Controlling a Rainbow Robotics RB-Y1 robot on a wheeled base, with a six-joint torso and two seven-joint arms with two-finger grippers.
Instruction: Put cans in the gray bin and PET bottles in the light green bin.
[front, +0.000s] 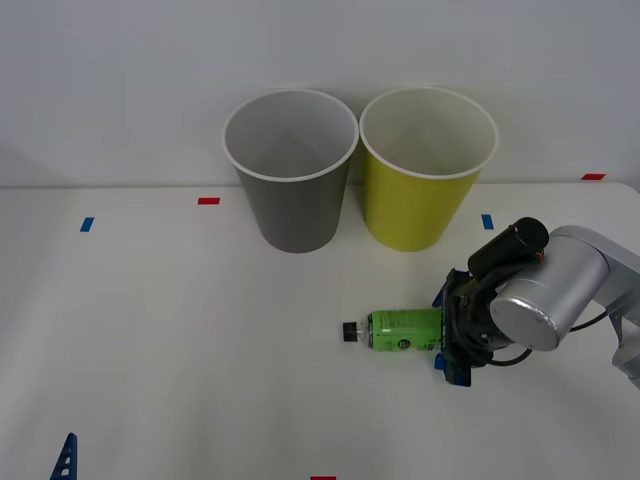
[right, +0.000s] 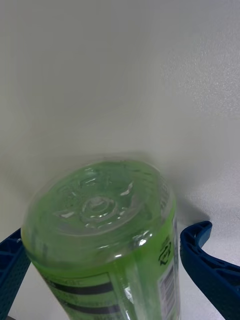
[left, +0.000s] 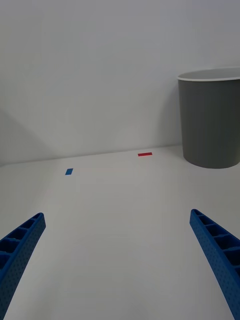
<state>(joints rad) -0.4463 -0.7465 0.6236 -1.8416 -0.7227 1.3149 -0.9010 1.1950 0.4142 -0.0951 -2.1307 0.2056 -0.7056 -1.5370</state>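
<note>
The bottle (front: 400, 330) lies on its side on the surface (front: 180, 350), and its long axis runs straight away from the right end effector (front: 447, 335): the base is at the end effector, the black cap (front: 347, 332) points away from it, toward the robot's left; this is the relation that matters for the coming move. In the right wrist view the bottle base (right: 100, 210) sits between the two blue fingers (right: 207, 265); the fingers stand apart, one on each side of the body, and I see a small gap on at least one side, so I judge that they are around the bottle but not yet clamped on it; if they close now, they should take the bottle near its base, across its width.

The right arm is clearly the nearer one; the left end effector (left: 120, 260) is well apart from the bottle, well above bare surface, with its fingers wide apart and nothing between them.

The two bins stand upright, touching or almost touching; the green bin (front: 425, 170) is ahead of the right end effector and a little toward the bottle's cap side; the gray bin (front: 292, 175) is farther on that same side; as far as their insides can be seen, both hold nothing; the bottle belongs in the green one.
</note>
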